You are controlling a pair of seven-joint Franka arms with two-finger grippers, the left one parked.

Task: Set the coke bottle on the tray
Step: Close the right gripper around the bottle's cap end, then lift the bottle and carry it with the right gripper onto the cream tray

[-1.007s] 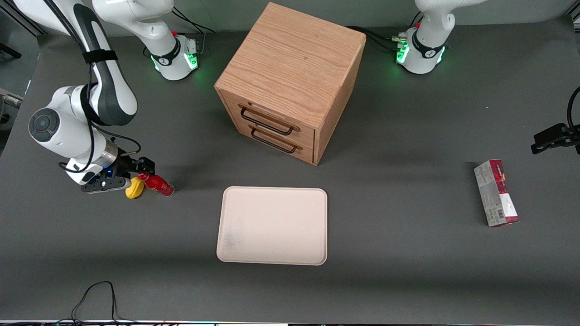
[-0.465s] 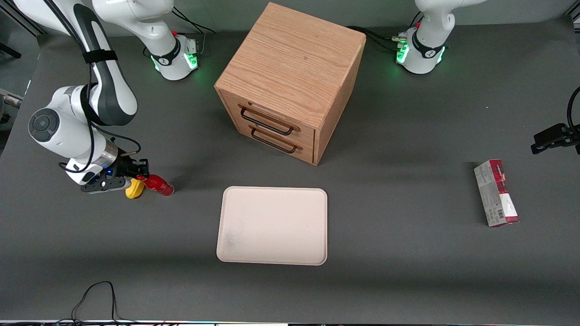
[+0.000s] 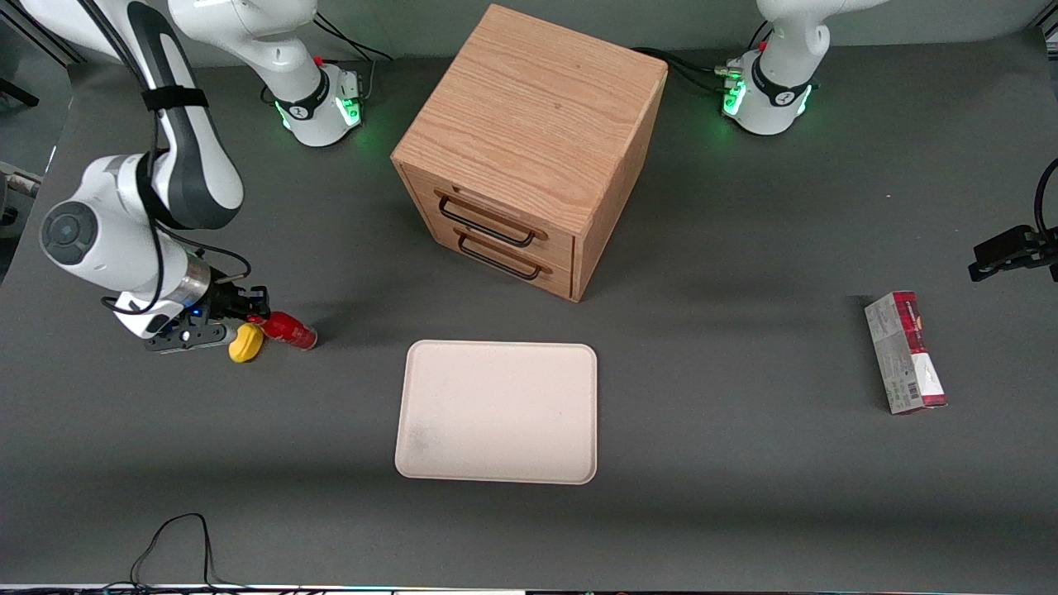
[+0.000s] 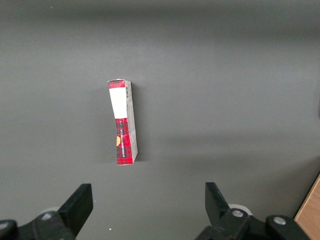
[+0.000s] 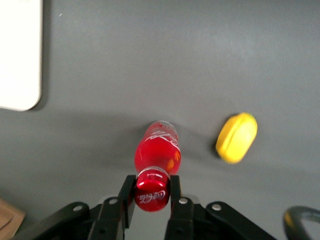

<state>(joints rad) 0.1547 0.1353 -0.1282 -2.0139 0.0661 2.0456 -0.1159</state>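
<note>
Toward the working arm's end of the tabletop (image 3: 744, 512), your gripper (image 5: 152, 196) is sitting well above the surface with its two fingers (image 5: 127, 197) pinching the cap end of the coke bottle (image 5: 156, 155). From the front view the coke bottle (image 3: 289, 330) looks upright, base near or just off the surface; which, you cannot tell. The grip is only on the cap, so you are probably wanting a slow, straight lift before any sideways travel, keeping the bottle from swinging.

The yellow lemon-like lump (image 3: 245, 343) is lying just beside the bottle, nearer the front camera; avoid nudging it. The tray (image 3: 496, 463) is lying bare, well apart, toward the middle. The path along the tabletop looks open. The wooden drawer cabinet (image 3: 529, 140) is standing farther from the camera than the tray, clear of that line. A red-and-white carton (image 3: 905, 351) is lying toward the parked arm's end.
</note>
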